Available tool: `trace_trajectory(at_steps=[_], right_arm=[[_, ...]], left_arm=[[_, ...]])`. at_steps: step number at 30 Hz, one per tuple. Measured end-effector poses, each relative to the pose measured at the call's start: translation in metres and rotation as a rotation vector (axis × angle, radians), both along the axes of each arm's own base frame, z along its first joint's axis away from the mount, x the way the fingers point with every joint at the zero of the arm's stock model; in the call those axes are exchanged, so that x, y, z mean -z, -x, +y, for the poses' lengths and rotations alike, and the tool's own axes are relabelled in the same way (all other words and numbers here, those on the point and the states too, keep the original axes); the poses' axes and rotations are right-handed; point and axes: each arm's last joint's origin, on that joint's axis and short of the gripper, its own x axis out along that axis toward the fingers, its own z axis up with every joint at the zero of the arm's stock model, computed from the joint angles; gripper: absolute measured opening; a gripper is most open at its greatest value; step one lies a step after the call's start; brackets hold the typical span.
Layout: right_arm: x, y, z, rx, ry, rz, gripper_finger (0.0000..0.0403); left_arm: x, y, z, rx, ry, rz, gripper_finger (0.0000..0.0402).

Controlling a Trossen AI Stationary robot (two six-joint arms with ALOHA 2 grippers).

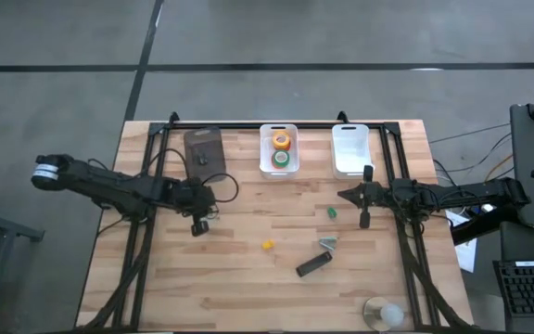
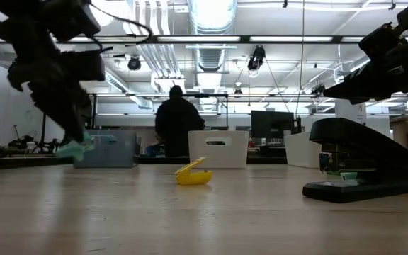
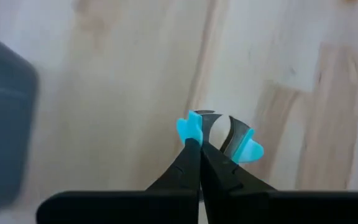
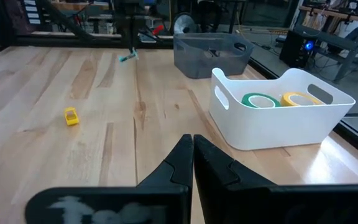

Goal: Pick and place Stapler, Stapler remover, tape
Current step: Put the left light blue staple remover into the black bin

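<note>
The stapler (image 2: 360,166) sat nearest, low at the table's near right, lying loose on the wood (image 1: 312,264). Farther left, the left gripper (image 3: 199,144) hung above the boards, fingers pinched on a small blue-handled claw (image 3: 219,134), probably a staple remover, though the view was poor. The right gripper (image 4: 191,146) waited closed and empty near the far right. Green and orange tape (image 1: 281,148) rested in the white bin (image 1: 262,167) at the far middle. The step looked like carrying the remover; next it would need bringing over a bin and letting go.
</note>
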Motion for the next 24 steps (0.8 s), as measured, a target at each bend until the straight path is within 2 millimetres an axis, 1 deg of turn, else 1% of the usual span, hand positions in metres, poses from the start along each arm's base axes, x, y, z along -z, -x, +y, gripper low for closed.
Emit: trace_trajectory(at_steps=[4, 9, 12, 15, 17, 19, 22, 24], right_arm=[[0.0, 0.0, 0.0, -0.002, 0.011, 0.002, 0.0008], [0.0, 0.0, 0.0, 0.0, 0.0, 0.0, 0.0008], [0.0, 0.0, 0.0, -0.002, 0.011, 0.002, 0.0008], [0.0, 0.0, 0.0, 0.0, 0.002, 0.0, 0.0009], [0.0, 0.0, 0.0, 0.0, 0.0, 0.0, 0.0008], [0.0, 0.0, 0.0, -0.002, 0.008, 0.002, 0.0008], [0.0, 0.0, 0.0, -0.002, 0.009, 0.002, 0.0008], [0.0, 0.0, 0.0, 0.0, 0.0, 0.0, 0.0008]], left_arm=[[-0.014, -0.006, 0.002, -0.001, -0.095, -0.039, 0.0002], [-0.035, -0.013, 0.006, -0.039, -0.274, -0.086, 0.0002], [-0.048, -0.016, 0.01, -0.125, -0.416, -0.116, 0.0003], [-0.058, -0.016, 0.015, -0.248, -0.573, -0.129, 0.0002], [-0.062, -0.015, 0.019, -0.332, -0.657, -0.132, 0.0002], [-0.064, -0.014, 0.024, -0.402, -0.703, -0.131, 0.0003], [-0.064, -0.013, 0.034, -0.467, -0.726, -0.113, 0.0005], [-0.06, -0.01, 0.043, -0.509, -0.719, -0.09, 0.0004]])
